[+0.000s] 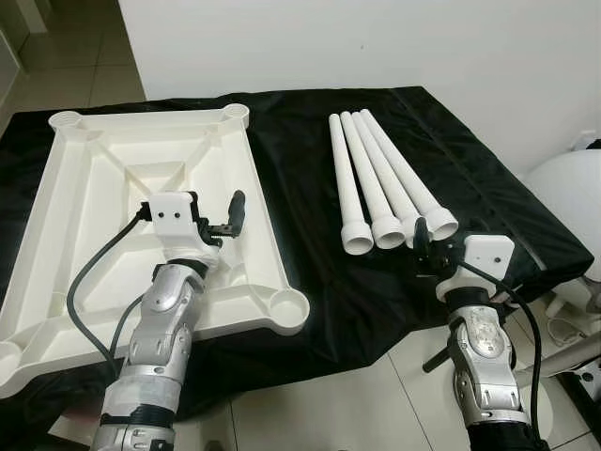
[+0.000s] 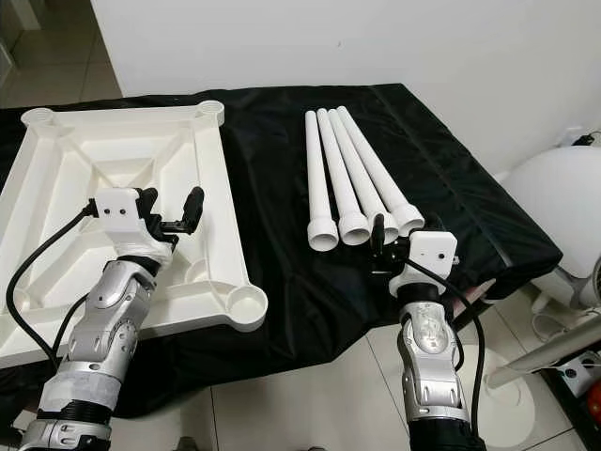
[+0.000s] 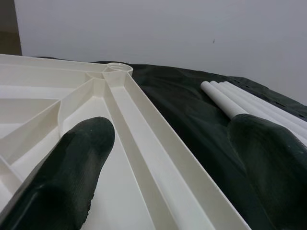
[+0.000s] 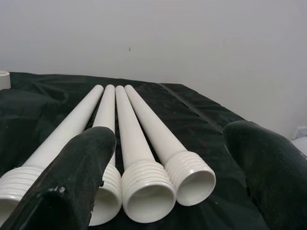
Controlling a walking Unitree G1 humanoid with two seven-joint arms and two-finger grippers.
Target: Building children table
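Black cloth (image 1: 310,272): legs (image 1: 380,183) just ahead of right pincer (image 1: 423,246).

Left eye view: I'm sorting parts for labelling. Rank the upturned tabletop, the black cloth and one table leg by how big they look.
1. black cloth, spread under everything.
2. upturned tabletop, covering much of the cloth's left part.
3. table leg, far slimmer; the four legs look alike.

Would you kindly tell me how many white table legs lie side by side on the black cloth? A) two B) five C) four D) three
C: four white table legs lie side by side on the black cloth, their threaded open ends toward the right pincer, whose fingers are spread apart just short of them.
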